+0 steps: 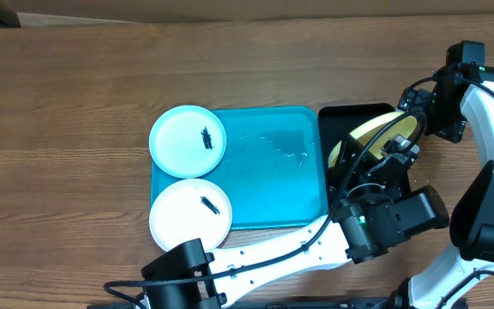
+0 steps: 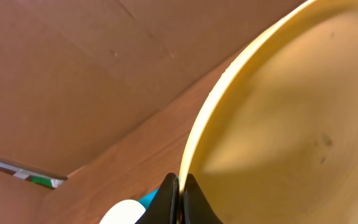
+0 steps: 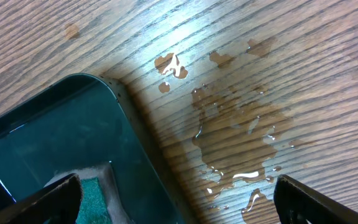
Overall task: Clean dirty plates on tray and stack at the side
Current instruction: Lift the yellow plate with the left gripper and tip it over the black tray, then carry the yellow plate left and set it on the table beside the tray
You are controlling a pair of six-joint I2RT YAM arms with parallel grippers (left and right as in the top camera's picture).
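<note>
Risks first. The tabletop [image 1: 75, 103] carries a puddle [image 3: 241, 130] just beside the black tray [image 1: 337, 116]; a plate stacked there could skid. The yellow-green plate [image 2: 291, 112] stands tilted over the black tray, held only by the left end effector [image 2: 180, 199], which is clamped tight on its rim. I judge that so thin a pinch on wet plastic could let the plate pivot or drop. The right end effector [image 3: 176, 186] is spread wide and holds nothing, close enough that the arms might knock together.

Containers:
- **Turquoise tray** [image 1: 273, 206]: holds a film of water. The cyan plate [image 1: 178, 154] and white plate [image 1: 178, 227] lie at its left end, each with a dark smear [image 1: 206, 135].
- **Black tray:** shows a teal textured patch [image 3: 95, 199], perhaps a sponge.
</note>
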